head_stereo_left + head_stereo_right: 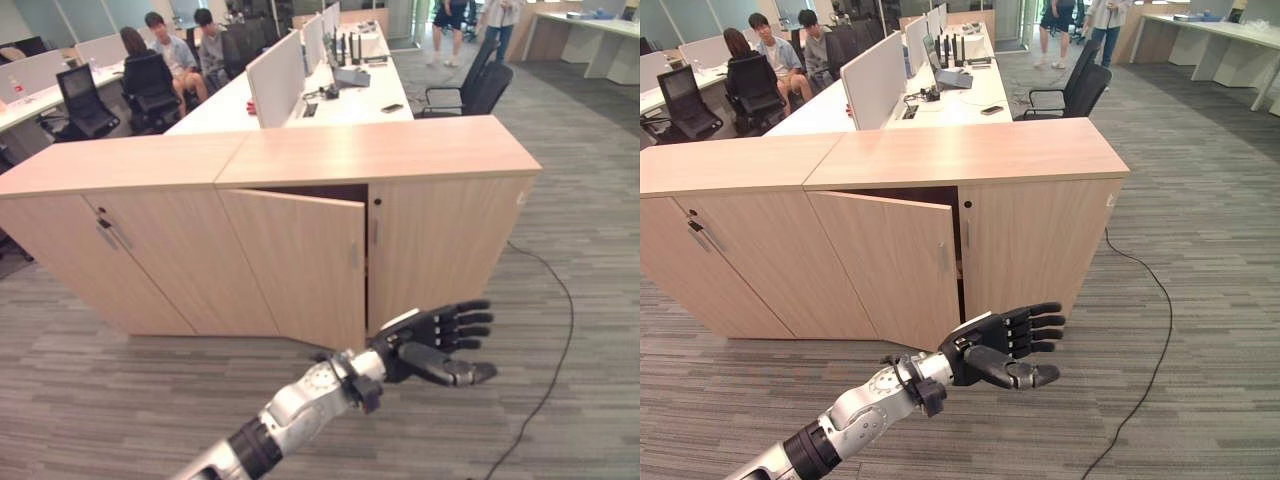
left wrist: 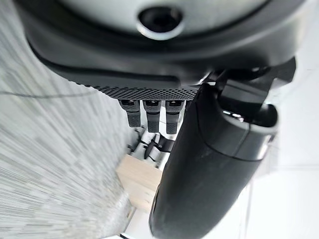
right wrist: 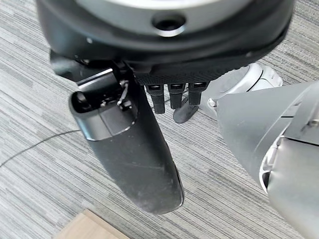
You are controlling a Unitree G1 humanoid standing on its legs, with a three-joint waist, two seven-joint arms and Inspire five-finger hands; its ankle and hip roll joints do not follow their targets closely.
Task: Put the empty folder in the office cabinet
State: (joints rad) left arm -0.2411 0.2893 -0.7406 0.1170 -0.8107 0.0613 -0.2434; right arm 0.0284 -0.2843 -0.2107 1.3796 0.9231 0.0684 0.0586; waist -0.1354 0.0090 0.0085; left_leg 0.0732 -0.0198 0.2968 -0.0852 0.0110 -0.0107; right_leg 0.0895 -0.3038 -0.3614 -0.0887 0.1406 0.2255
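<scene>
Wood-grain cabinet [image 1: 300,160], door [image 1: 300,265] ajar; left hand [image 1: 435,340], fingers straight

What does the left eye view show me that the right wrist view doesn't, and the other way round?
Left eye view: the wooden office cabinet with one door ajar, the left hand stretched out in front of it, open and empty, and people seated at desks behind. Right wrist view: the right hand from very close, fingers relaxed, holding nothing, hanging above the floor. Both: the grey striped carpet.
</scene>
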